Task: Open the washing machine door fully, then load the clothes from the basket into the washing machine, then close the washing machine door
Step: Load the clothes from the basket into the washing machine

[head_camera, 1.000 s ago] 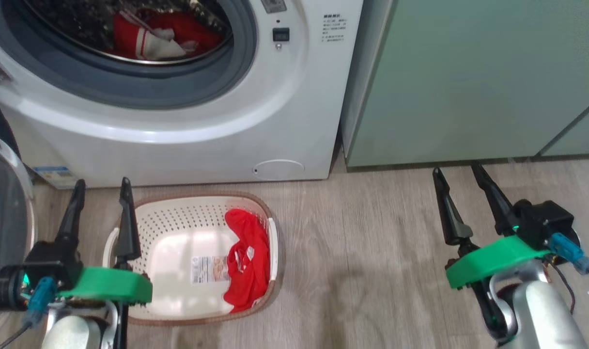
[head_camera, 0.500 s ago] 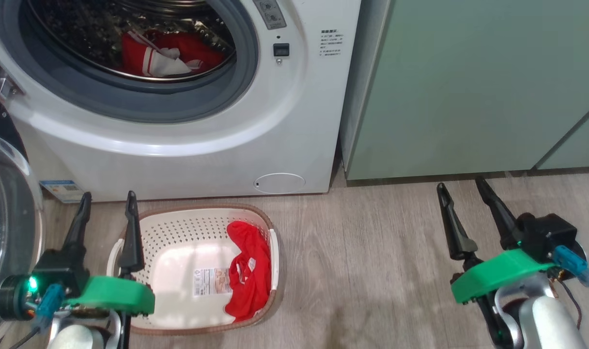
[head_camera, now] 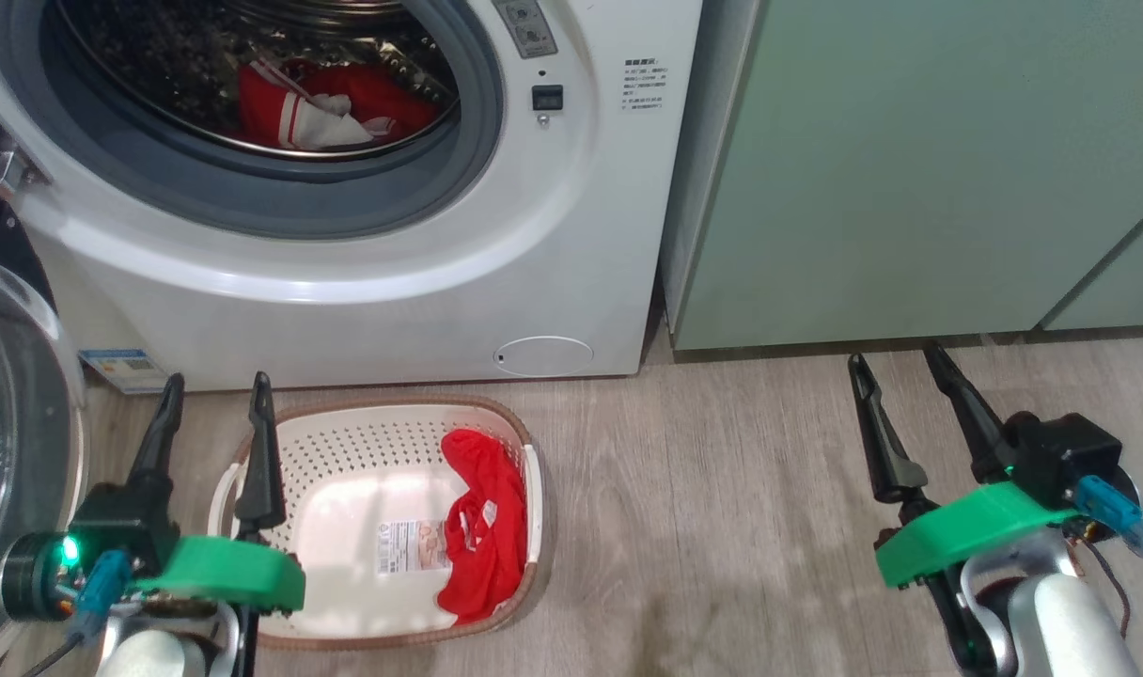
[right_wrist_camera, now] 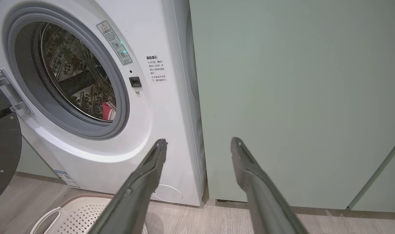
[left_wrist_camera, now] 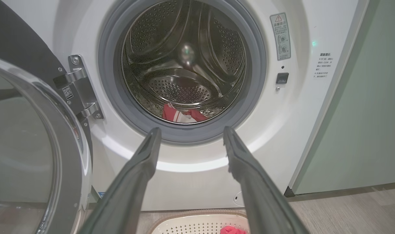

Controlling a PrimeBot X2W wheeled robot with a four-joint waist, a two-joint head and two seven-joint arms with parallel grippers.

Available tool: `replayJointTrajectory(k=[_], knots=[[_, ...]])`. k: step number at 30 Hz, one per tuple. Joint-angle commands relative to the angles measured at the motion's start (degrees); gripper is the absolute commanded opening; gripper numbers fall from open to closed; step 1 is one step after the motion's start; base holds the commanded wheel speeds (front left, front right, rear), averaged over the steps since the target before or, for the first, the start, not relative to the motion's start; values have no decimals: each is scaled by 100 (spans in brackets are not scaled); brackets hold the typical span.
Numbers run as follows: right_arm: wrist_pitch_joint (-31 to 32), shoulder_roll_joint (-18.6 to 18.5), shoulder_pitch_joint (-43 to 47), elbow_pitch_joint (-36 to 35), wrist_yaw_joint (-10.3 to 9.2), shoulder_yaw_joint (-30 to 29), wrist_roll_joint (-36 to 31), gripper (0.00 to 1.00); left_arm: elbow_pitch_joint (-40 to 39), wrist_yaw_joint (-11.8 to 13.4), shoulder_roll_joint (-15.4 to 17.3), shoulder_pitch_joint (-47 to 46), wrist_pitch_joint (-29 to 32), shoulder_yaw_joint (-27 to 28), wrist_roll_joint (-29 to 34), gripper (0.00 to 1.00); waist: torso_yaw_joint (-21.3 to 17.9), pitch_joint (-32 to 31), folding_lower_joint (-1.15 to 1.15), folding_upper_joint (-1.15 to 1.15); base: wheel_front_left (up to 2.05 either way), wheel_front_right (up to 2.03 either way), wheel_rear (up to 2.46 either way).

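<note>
With the left claw point(head_camera: 218, 379) and right claw point(head_camera: 892, 354) both empty and spread, bring the left claw to the bright red fabric garment point(head_camera: 482, 527) lying against the right wall of the cream perforated plastic basket point(head_camera: 393, 406), pinch a thick fold, and lift clear toward the big white front-loading washing machine point(head_camera: 571, 235).

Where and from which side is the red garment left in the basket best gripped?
Probably the raised bunch at the middle of the red garment, from straight above with the open left gripper. It lies crumpled against the right wall of the basket, so the walls block a sideways approach and the folds offer a pinch.
</note>
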Motion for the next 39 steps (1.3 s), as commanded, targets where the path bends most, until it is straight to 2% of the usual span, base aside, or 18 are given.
replayJointTrajectory(k=[1, 14, 21, 28, 39], knots=[[-8, 10, -97, -207, 0, 143, 32, 100, -152, 33, 127, -247, -2, 206, -39, 100, -2, 12, 0, 0, 0, 0, 0], [-16, 10, -151, -176, 0, 181, 33, 100, -79, 47, 121, -339, -10, 148, -59, 100, 16, 49, 0, 0, 0, 0, 0], [-7, 10, -251, -299, 0, 188, 22, 100, -31, -94, 109, -640, 179, 10, -157, 100, -1, 358, 0, 0, 0, 0, 0], [-28, 10, -552, -616, 0, 200, -3, 100, 712, -525, -53, -1541, 592, -285, -455, 100, -99, 1293, 0, 0, 0, 0, 0], [-288, 10, -1138, -874, 0, 401, 107, 100, 3346, -1488, -390, -3180, 1012, -592, -1054, 100, -564, 2968, 0, 0, 0, 0, 0]])
